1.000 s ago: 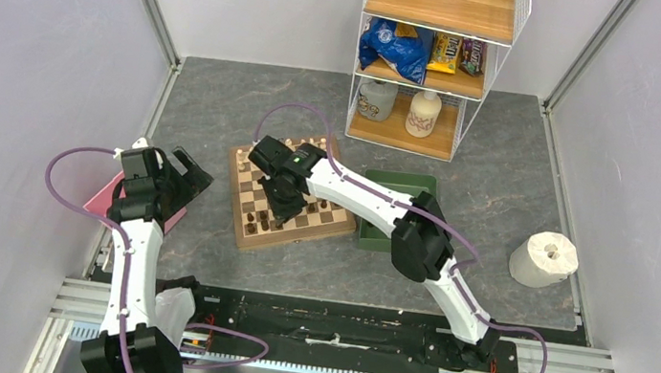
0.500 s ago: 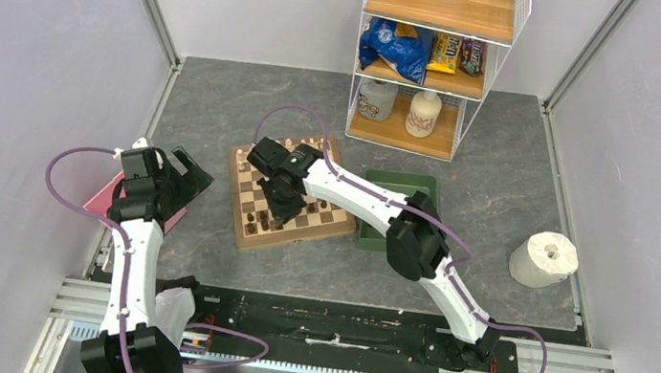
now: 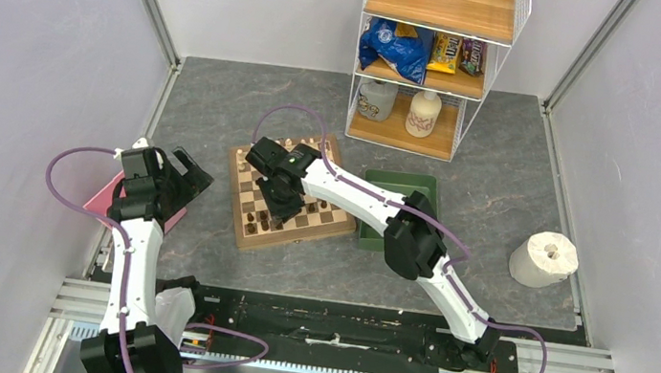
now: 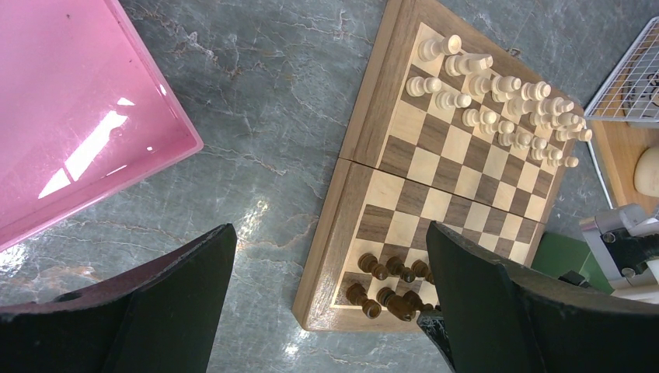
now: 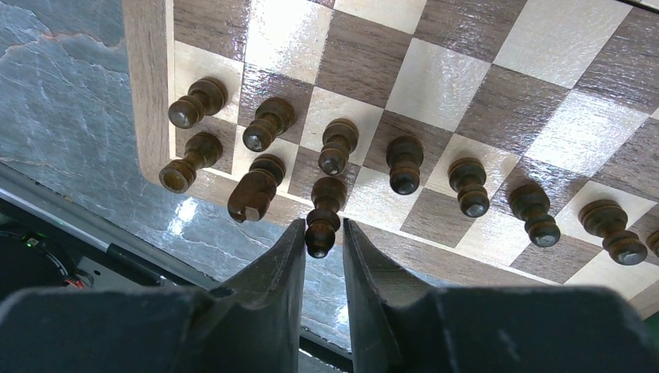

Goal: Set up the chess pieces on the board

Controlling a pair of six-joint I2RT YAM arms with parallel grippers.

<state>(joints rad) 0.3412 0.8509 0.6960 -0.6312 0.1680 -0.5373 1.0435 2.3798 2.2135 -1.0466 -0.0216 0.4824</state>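
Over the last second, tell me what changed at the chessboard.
The right arm drew its elbow slightly left; the right hand stays low over the board's near rows, fingers flanking one dark piece. Whether it has let go cannot be told. The left hand stayed open, unmoved.

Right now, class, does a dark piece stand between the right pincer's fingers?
Yes, a dark piece stands on the board between the fingers of the right pincer.
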